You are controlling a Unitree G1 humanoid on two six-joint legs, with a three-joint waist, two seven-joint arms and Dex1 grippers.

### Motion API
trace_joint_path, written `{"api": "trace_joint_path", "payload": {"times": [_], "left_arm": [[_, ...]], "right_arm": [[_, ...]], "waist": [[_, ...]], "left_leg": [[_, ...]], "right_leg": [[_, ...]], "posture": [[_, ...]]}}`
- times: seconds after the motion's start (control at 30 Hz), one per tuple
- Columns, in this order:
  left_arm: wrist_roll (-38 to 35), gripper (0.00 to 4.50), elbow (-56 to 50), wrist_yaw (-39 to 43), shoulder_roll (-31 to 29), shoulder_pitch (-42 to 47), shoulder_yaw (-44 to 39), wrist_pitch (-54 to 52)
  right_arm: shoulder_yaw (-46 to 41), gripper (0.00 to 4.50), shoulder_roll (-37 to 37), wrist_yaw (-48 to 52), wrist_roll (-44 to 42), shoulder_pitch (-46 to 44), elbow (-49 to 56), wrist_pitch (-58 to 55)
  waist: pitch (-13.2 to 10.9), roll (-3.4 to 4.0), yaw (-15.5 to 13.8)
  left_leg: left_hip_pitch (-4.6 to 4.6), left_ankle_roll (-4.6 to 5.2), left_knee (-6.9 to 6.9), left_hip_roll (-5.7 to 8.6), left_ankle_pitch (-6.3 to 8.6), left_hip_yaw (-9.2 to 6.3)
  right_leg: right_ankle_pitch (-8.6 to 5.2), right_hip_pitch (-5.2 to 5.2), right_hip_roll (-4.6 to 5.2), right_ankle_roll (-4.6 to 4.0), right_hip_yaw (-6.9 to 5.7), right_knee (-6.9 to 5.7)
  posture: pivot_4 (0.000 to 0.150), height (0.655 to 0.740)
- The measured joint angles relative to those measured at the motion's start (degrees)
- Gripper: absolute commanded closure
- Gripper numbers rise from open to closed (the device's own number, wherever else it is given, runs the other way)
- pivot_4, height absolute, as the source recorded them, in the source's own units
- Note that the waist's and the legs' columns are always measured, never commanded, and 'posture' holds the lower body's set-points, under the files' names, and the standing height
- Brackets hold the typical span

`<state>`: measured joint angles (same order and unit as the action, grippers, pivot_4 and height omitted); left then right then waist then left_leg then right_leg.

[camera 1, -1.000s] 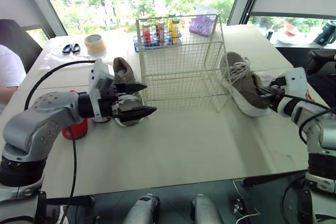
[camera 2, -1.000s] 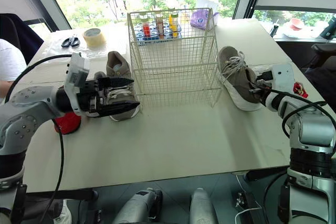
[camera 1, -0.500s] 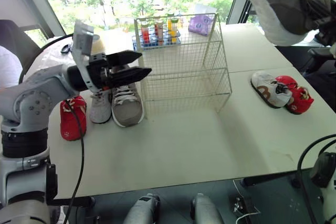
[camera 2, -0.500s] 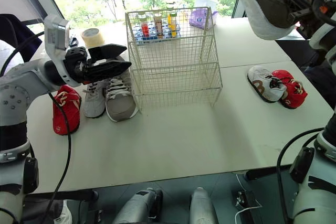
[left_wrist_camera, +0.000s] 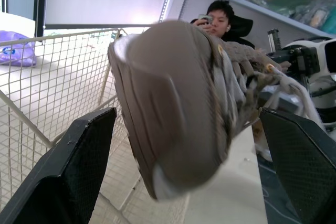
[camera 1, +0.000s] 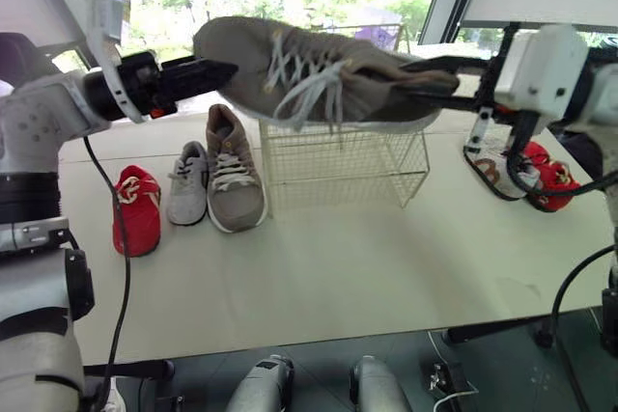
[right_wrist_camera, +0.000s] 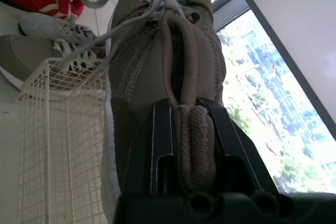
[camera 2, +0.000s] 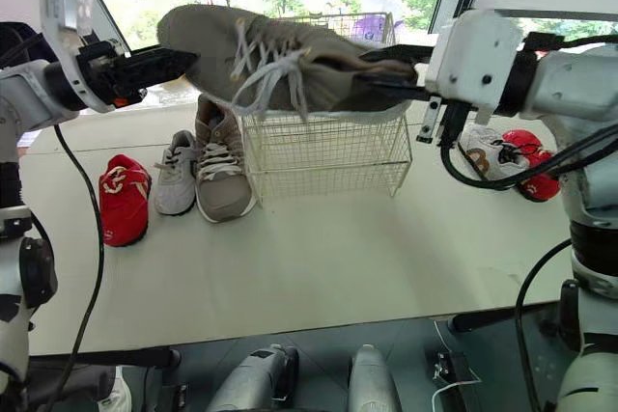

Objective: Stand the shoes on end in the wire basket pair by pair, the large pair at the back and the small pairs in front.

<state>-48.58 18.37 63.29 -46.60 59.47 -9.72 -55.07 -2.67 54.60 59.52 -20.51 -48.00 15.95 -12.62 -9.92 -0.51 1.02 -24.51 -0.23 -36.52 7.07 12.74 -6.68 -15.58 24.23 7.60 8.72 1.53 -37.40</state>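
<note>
A large tan shoe (camera 1: 309,79) hangs on its side in the air above the white wire basket (camera 1: 343,156), toe pointing left. My right gripper (camera 1: 430,79) is shut on its heel collar (right_wrist_camera: 184,103). My left gripper (left_wrist_camera: 186,114) is open, its fingers (left_wrist_camera: 73,161) spread wide either side of the toe without touching it. The matching tan shoe (camera 1: 232,176) lies on the table left of the basket, beside a small grey shoe (camera 1: 188,195) and a small red shoe (camera 1: 135,222).
A small white shoe (camera 1: 492,166) and a red shoe (camera 1: 546,176) lie on the table to the right of the basket. Behind the basket stands a rack of bottles. A person (left_wrist_camera: 220,14) sits in the background of the left wrist view.
My right arm has swung the tan shoe up and left from the table at the right to over the basket. My left gripper has risen from the shoes on the table to the toe.
</note>
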Motion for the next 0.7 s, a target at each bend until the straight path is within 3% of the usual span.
{"api": "trace_joint_path", "payload": {"times": [0.2,0.3,0.47,0.53,0.7], "left_arm": [[2.43,0.00,0.67,1.19,0.20,0.01,0.00,0.74],[3.23,0.85,0.64,2.30,0.65,0.02,0.78,0.74],[4.43,3.36,1.52,2.19,1.82,0.08,1.41,0.42],[4.52,3.89,1.97,1.43,2.19,0.44,1.33,0.26],[3.99,3.89,1.89,-1.04,4.71,0.51,-0.59,-2.05]], "right_arm": [[0.22,4.30,-0.11,1.23,0.00,-2.80,-0.43,1.16],[1.43,4.30,-0.83,1.75,0.47,-2.91,-0.56,1.75],[2.36,4.30,-1.09,3.32,1.28,-3.03,-0.95,2.43],[2.32,3.29,-1.09,3.75,1.19,-3.04,-0.90,2.44],[-0.86,0.90,-1.14,2.15,-4.03,-2.60,-0.79,-5.18]], "waist": [[0.00,0.00,-0.01],[0.00,0.00,-0.06],[0.00,0.00,-0.01],[0.00,0.00,0.01],[0.00,0.00,-0.18]], "left_leg": [[0.00,0.00,-0.01,-0.01,0.00,0.00],[0.00,0.00,-0.03,-0.01,0.00,0.00],[-0.01,0.00,-0.03,0.00,0.00,0.00],[-0.01,0.00,-0.04,-0.01,0.00,0.00],[-0.03,0.00,-0.08,-0.01,0.00,-0.01]], "right_leg": [[0.00,0.00,-0.01,0.00,0.00,-0.03],[0.00,0.00,0.00,0.00,0.00,-0.04],[0.00,0.02,-0.01,0.00,0.00,-0.05],[0.00,0.02,-0.01,0.00,0.00,-0.06],[0.00,0.01,0.00,0.00,0.00,-0.08]], "posture": [[0.150,0.7400],[0.150,0.7400],[0.150,0.7400],[0.150,0.7400],[0.150,0.7400]]}}
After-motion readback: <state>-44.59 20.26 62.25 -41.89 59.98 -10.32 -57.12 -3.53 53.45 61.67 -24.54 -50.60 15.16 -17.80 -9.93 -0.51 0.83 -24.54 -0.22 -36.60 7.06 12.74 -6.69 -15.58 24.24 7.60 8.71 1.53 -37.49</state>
